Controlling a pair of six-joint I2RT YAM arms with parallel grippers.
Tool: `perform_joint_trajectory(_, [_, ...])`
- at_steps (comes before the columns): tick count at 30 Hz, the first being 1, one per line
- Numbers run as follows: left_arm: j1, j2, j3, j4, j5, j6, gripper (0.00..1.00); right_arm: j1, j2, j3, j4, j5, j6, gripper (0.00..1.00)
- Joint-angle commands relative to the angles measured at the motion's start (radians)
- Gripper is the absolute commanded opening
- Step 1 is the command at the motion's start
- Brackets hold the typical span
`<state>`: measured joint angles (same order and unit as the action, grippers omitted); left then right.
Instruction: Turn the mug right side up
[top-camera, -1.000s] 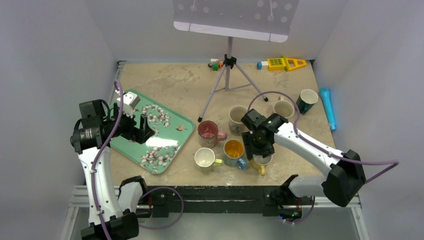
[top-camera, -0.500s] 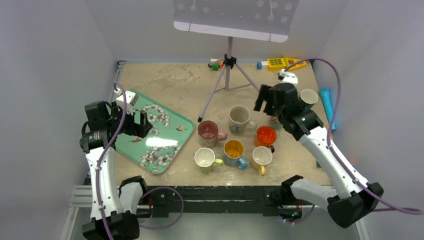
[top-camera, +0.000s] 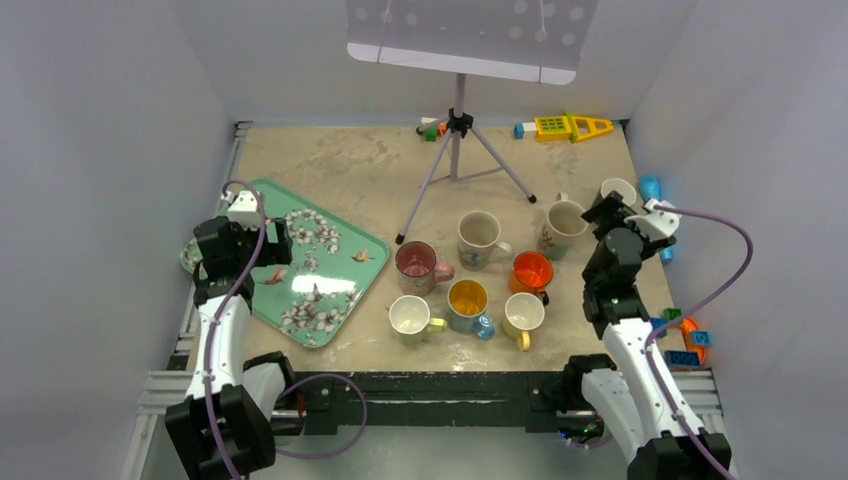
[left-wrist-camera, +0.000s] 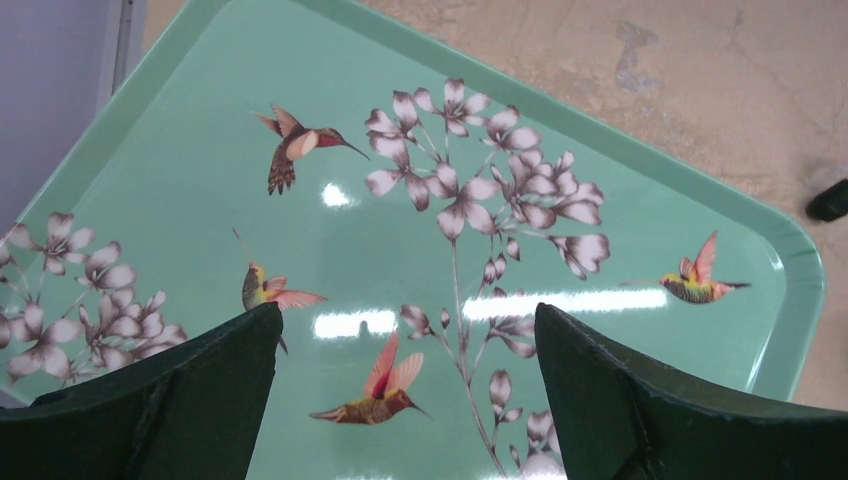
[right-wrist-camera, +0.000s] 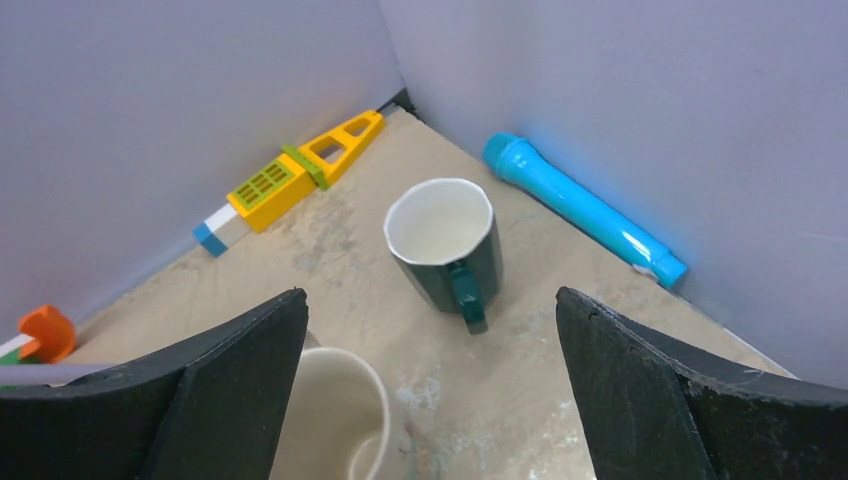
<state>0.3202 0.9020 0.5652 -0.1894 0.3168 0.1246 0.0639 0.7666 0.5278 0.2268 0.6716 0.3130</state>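
orange mug (top-camera: 531, 271) upright; right gripper (right-wrist-camera: 430, 300) spread, empty, facing green mug (right-wrist-camera: 445, 245).

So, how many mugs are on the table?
8. Near row: white mug, blue mug, yellow mug. Behind them: pink mug, cream mug, orange mug. Further right: beige mug and green mug, partly hidden from above.

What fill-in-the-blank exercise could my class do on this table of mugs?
1. The dark green ceramic mug stands with its opening facing ____.
2. The bright blue plastic cylinder lies beside the ____ wall.
3. The mint-green flowered tray lies under the ____ gripper.
4. The left gripper and the right gripper are both ____.
Missing words: up; right; left; open.
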Motion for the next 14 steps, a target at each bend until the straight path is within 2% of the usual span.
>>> perform_joint_trajectory(1, [0.002, 0.03, -0.039, 0.205, -0.037, -0.093, 1.0, -0.004, -0.063, -0.141, 0.251, 0.052, -0.066, 0.99])
perform_joint_trajectory(7, [0.003, -0.019, -0.084, 0.236, -0.028, -0.082, 1.0, -0.004, -0.159, -0.234, 0.295, -0.028, -0.035, 0.99])
perform_joint_trajectory(14, [0.004, -0.052, -0.111, 0.256, -0.003, -0.069, 1.0, -0.005, -0.155, -0.232, 0.297, -0.068, -0.04, 0.99])
